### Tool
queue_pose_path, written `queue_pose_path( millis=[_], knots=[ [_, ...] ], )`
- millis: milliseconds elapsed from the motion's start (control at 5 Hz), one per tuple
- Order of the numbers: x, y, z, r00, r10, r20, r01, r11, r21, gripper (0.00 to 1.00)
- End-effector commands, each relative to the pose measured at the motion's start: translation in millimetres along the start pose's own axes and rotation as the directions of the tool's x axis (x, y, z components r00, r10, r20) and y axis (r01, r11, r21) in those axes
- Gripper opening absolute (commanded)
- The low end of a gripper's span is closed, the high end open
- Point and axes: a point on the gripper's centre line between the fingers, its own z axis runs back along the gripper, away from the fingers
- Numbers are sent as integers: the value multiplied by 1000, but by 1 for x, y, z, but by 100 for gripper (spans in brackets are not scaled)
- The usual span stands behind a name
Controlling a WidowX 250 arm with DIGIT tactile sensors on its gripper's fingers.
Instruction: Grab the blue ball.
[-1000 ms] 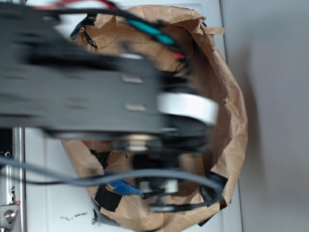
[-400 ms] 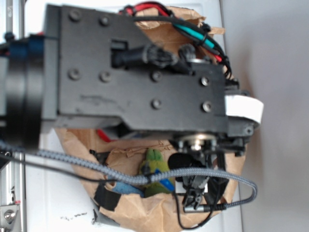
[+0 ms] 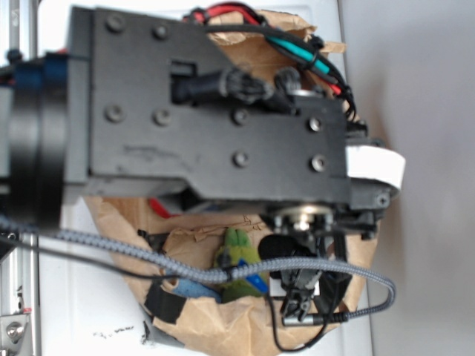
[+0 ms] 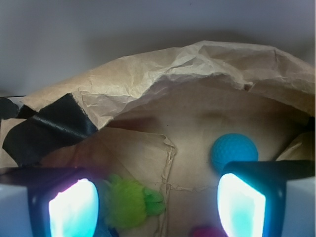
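Note:
The blue ball (image 4: pixel 233 149) is a teal dimpled sphere lying on the floor of the brown paper bag (image 4: pixel 197 69), right behind the tip of my right finger (image 4: pixel 242 207). In the wrist view my gripper (image 4: pixel 158 210) is open, with only bag floor and the green fuzzy toy (image 4: pixel 129 202) between its fingers. The toy lies close to the left finger (image 4: pixel 74 210). In the exterior view the gripper (image 3: pixel 300 297) hangs low inside the bag (image 3: pixel 200 326), and the arm hides the ball.
A magenta-red wad (image 4: pixel 205 231) lies at the bottom edge by the right finger. Black tape (image 4: pixel 47 128) patches the bag's left wall. A grey braided cable (image 3: pixel 148 259) crosses over the green toy (image 3: pixel 237 252) and a light blue scrap (image 3: pixel 194 289).
A second ago the arm was a blur in motion; it has swung to the right and come to rest over the bag. Nothing has moved in the last 0.4 s.

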Motion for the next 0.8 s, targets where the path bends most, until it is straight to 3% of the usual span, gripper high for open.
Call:
queue_pose_path(
  millis=[0, 200, 600],
  knots=[
    [-16, 34, 7, 997, -16, 73, 16, 1000, 5, 100],
    [-25, 47, 12, 995, -23, 95, 23, 1000, 9, 100],
    [-13, 48, -37, 994, 22, 105, -34, 992, 118, 100]
  ],
)
